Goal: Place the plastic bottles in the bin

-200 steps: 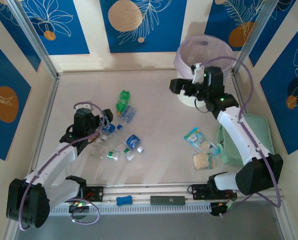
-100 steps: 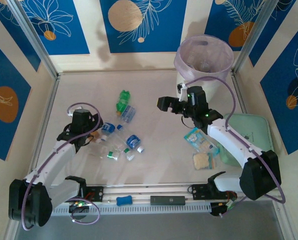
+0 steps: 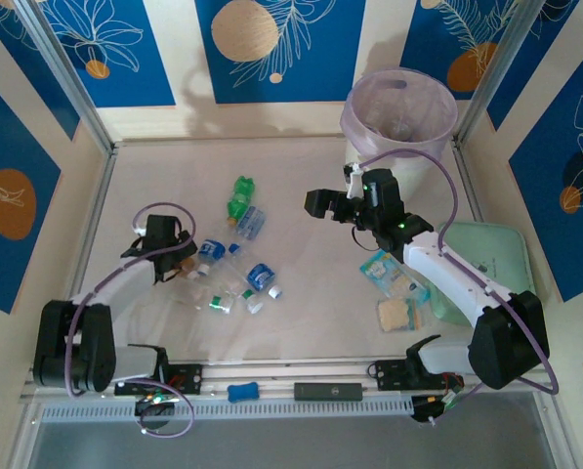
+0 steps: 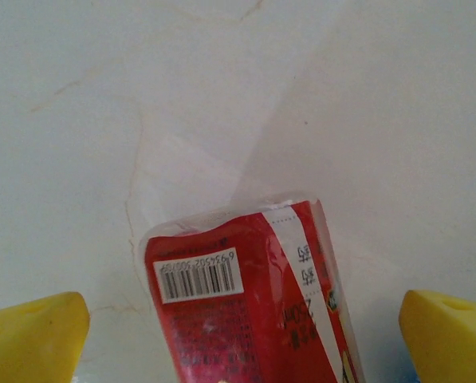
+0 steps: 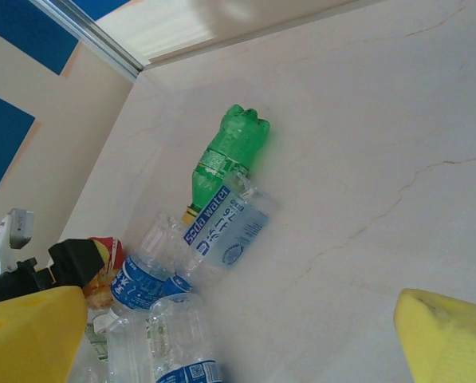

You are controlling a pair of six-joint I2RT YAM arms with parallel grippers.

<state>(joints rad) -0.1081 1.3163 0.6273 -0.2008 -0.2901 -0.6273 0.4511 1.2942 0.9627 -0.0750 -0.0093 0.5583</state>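
Hovering over a red packet [image 4: 245,311], left gripper [image 3: 181,264] gapes empty; plastic bottles [image 3: 234,252] lie just right of it, bin [image 3: 354,122] upper right. Also apart, empty: right gripper [image 3: 318,203]. Picking step, by the look; next, grasp the packet.

The plastic bottles [image 3: 260,277] lie on their sides in a loose cluster left of centre on the surface. A green bottle [image 3: 240,193] is farthest, a clear bottle [image 3: 252,223] with blue lettering touches it, and blue-labelled ones lie nearer. The bin [image 3: 354,122], white with a lilac liner, stands upright at the far right.
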